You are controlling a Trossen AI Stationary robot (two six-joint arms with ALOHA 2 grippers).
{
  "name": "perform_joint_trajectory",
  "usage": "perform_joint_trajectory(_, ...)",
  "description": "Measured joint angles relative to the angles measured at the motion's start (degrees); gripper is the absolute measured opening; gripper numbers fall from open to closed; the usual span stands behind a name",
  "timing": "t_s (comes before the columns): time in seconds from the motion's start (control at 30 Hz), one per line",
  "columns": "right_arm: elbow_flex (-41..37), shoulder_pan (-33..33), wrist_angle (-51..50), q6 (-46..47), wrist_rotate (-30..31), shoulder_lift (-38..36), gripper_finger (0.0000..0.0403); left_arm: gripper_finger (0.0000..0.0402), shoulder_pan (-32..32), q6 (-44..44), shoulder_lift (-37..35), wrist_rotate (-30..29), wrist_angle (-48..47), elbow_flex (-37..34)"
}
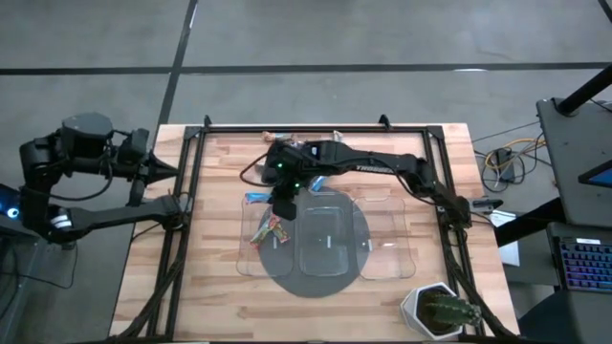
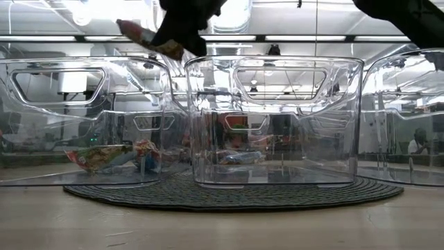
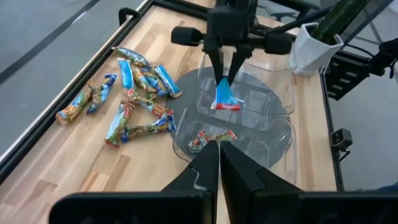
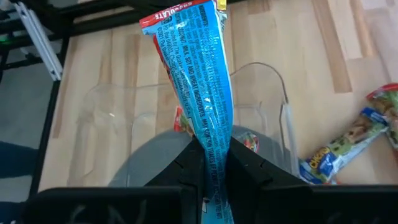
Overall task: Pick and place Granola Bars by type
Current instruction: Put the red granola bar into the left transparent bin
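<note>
Pinched shut on a blue foil granola bar (image 4: 198, 74) with red trim: right gripper (image 3: 224, 76), hanging above the left-hand clear tray (image 1: 260, 250), where red-multicoloured bars (image 1: 271, 230) lie. Farther off, loose bars (image 3: 134, 93) by the desk's far edge. Closed and empty at the desk's left edge: left gripper (image 3: 219, 163).

Right hand (image 3: 224, 78) clamped, mid-table; left hand (image 3: 219, 152) closed, table's edge.
</note>
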Motion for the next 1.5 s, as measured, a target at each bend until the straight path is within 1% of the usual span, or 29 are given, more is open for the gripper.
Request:
perform_joint_trajectory(0.27,0.0,0.2,0.5,1.3,0.0,2.8,0.0038,0.0,0.0,0.2,0.0,0.0,-0.1,-0.3)
perform_joint_trajectory(0.53,0.0,0.3,0.5,0.9,0.1,2.9,0.0038,0.0,0.0,0.0,0.0,0.0,-0.1,-0.3)
perform_joint_trajectory(0.83,-0.1,0.9,0.4,-2.4,-0.1,2.9,0.0038,0.0,0.0,-0.1,0.1,0.0,0.1,-0.3)
perform_joint_trajectory(0.93,-0.1,0.8,0.1,-1.8,-0.2,3.2,0.0038,0.0,0.0,-0.1,0.1,0.0,0.1,-0.3)
perform_joint_trajectory(1.23,-0.2,1.1,0.1,-0.9,-0.2,7.8,0.0038,0.0,0.0,-0.1,0.1,0.0,0.1,-0.3)
perform_joint_trajectory(1.5,-0.2,1.1,0.4,-1.1,-0.2,8.6,0.0038,0.0,0.0,-0.5,0.1,0.0,0.1,-0.3)
